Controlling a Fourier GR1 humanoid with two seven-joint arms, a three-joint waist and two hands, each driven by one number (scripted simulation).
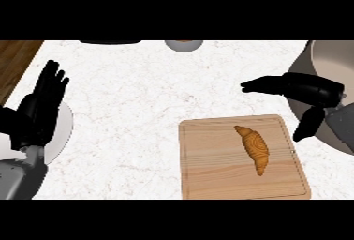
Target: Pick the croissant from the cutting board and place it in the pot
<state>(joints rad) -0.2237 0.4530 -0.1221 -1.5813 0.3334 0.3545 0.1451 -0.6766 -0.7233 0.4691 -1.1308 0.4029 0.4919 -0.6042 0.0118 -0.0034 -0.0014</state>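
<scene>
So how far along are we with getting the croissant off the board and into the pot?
Nothing is done yet: the golden-brown croissant lies on the light wooden cutting board, untouched. In hand: the black right hand hangs open above the counter beyond the board's far right corner, holding nothing. The black left hand rests open at the left edge. Left: grasp, lift, carry to the grey pot at the right edge and release.

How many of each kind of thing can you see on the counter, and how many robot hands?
Croissant: 1
Cutting board: 1
Pot, at the right edge: 1
White round plate, under the left hand: 1
Grey round object, cut off at the top edge, cannot tell what it is: 1
Dark object, cut off at the top edge: 1
Robot hands, left hand and right hand: 2
Total: 8
</scene>
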